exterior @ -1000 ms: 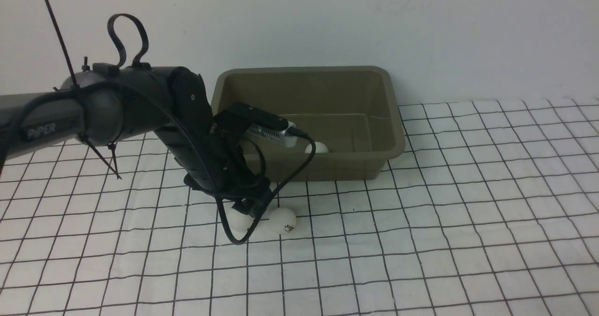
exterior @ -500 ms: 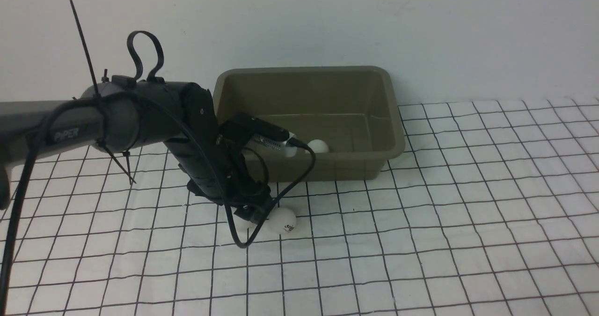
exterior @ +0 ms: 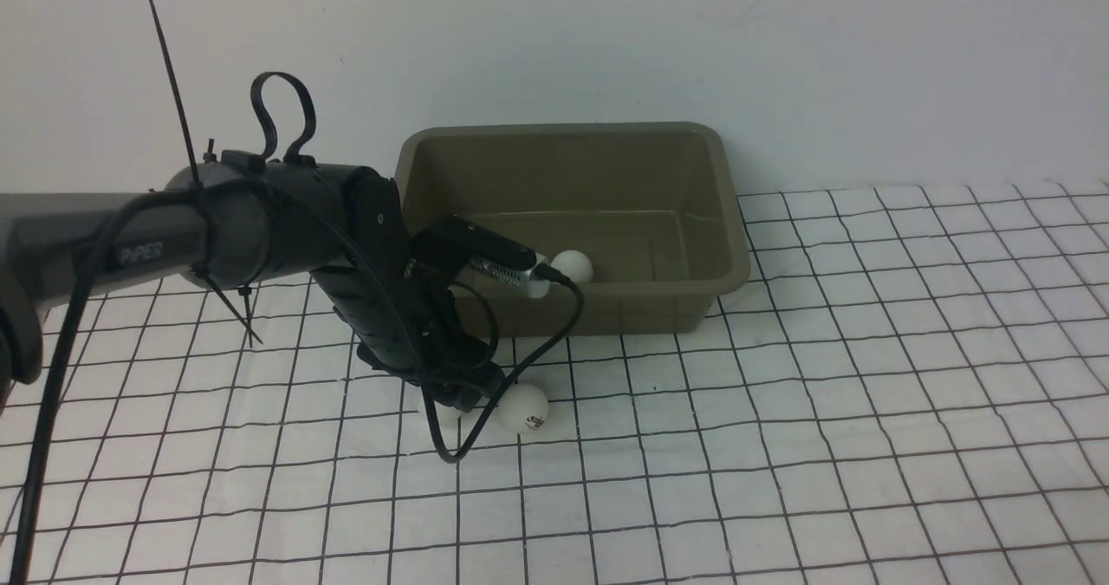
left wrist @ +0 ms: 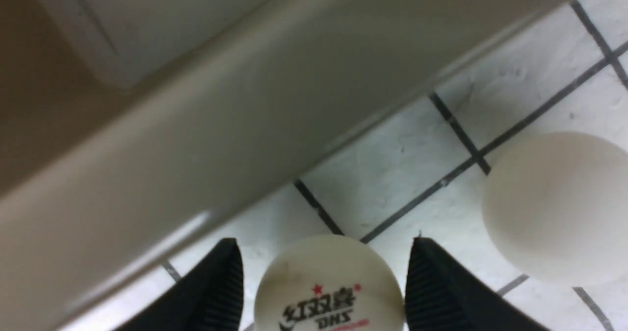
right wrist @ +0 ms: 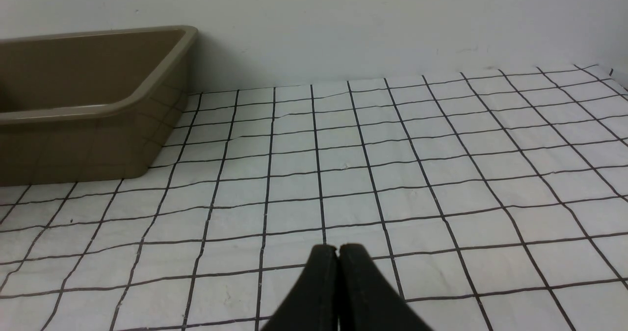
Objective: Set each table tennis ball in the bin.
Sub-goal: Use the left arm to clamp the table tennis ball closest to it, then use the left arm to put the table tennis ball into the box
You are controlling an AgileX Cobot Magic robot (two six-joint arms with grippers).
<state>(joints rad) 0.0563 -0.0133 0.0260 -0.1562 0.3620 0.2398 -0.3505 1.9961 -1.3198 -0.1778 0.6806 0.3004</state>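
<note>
The olive-brown bin [exterior: 736, 221] stands at the back by the wall, and one table tennis ball [exterior: 572, 266] lies inside it. My left gripper [exterior: 455, 394] points down at the cloth just in front of the bin. In the left wrist view it [left wrist: 325, 242] is open, its fingers on either side of a logo-printed ball [left wrist: 328, 287], with a gap on one side. A second ball [left wrist: 554, 208] lies beside it on the cloth, and shows in the front view [exterior: 524, 409]. The straddled ball is mostly hidden in the front view. My right gripper [right wrist: 337, 247] is shut over bare cloth.
A white cloth with a black grid [exterior: 823, 412] covers the table, and a wall stands close behind the bin. A black cable loop [exterior: 485, 433] hangs from the left wrist next to the free ball. The bin's wall [left wrist: 196, 140] is close to the left gripper.
The left arm has moved slightly down and settled over the balls. The ball in the bin has rolled a little to the left.
</note>
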